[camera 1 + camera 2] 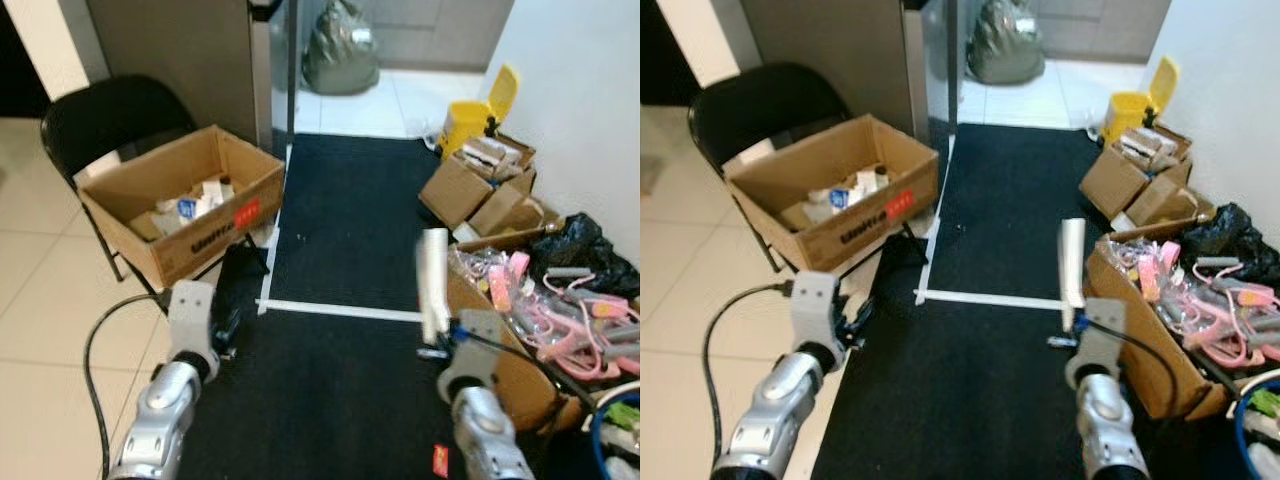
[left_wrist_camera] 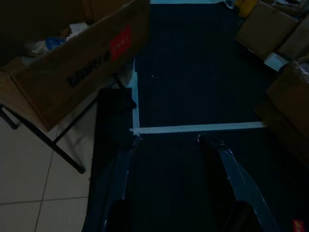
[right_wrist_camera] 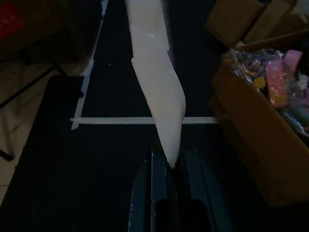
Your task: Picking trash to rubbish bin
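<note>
My right gripper (image 1: 437, 343) is shut on a long white strip of trash (image 1: 433, 282), which stands up from it over the black mat. In the right wrist view the white strip (image 3: 157, 87) runs out from between the closed fingers (image 3: 158, 169). My left gripper (image 1: 226, 328) hangs open and holds nothing above the mat's left edge; its two fingers (image 2: 120, 169) stand wide apart. A small yellow bin (image 1: 468, 122) with its lid up stands far ahead on the right, by the wall.
An open cardboard box (image 1: 190, 205) of scraps rests on a black folding chair (image 1: 110, 115) at the left. Cardboard boxes (image 1: 480, 185) and a box of pink items (image 1: 545, 310) line the right wall. A grey bag (image 1: 340, 50) lies far ahead. A white tape line (image 1: 340, 311) crosses the mat.
</note>
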`<state>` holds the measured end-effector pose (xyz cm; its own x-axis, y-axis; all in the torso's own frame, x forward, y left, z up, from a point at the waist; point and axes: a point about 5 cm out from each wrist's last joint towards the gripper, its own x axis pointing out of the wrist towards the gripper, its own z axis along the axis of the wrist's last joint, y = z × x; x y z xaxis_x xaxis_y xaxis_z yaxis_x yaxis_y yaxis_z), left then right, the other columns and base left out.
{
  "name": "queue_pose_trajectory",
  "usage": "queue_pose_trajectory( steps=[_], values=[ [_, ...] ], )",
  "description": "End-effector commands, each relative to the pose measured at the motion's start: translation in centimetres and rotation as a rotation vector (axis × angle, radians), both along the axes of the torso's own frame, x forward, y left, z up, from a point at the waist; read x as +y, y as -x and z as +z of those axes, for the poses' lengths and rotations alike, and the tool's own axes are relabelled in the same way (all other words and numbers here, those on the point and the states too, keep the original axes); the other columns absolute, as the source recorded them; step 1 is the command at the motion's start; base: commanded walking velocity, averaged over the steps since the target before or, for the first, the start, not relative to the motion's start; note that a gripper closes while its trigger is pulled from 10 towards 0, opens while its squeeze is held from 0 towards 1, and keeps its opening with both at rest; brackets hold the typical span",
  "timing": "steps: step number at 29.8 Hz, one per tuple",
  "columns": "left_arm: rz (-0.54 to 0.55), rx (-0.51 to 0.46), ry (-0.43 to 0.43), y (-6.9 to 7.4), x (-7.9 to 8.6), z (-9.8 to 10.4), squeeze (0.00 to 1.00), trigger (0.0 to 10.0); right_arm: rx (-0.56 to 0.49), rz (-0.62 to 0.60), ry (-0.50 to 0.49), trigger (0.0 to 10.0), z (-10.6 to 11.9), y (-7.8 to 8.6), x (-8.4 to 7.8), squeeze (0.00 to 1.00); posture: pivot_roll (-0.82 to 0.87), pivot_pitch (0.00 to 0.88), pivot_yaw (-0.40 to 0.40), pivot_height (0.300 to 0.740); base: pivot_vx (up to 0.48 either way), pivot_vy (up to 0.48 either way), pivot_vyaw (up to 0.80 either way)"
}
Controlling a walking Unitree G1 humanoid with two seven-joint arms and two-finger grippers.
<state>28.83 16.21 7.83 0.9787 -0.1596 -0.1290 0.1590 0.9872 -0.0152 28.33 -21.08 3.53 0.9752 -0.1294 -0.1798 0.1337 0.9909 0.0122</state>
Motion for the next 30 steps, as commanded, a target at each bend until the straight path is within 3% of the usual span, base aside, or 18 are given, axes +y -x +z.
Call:
queue_pose_trajectory(
  steps=[1,8,23,30],
  values=[
    [-0.005,0.020,-0.003,0.34,-0.01,-0.46,0.00,10.0,0.008,-0.021,0.003,10.0,-0.20,0.35,-0.67,0.00,-0.02,0.116,0.013,0.740,0.289,0.000,0.00],
    [-0.009,0.022,-0.002,0.41,-0.08,-0.49,0.00,10.0,0.013,-0.025,0.003,10.0,-0.28,0.39,-0.78,0.00,-0.02,0.121,0.013,0.740,0.287,0.000,0.00],
    [-0.014,0.021,0.002,0.28,-0.20,-0.40,0.00,10.0,0.023,-0.033,0.003,10.0,-0.47,0.48,-0.88,0.00,-0.02,0.125,0.013,0.740,0.288,0.000,-0.63],
    [-0.017,0.021,0.003,0.27,-0.27,-0.40,0.00,10.0,0.022,-0.030,0.006,10.0,-0.47,0.48,-0.82,0.00,-0.02,0.125,0.013,0.740,0.287,0.000,0.00]
  ],
)
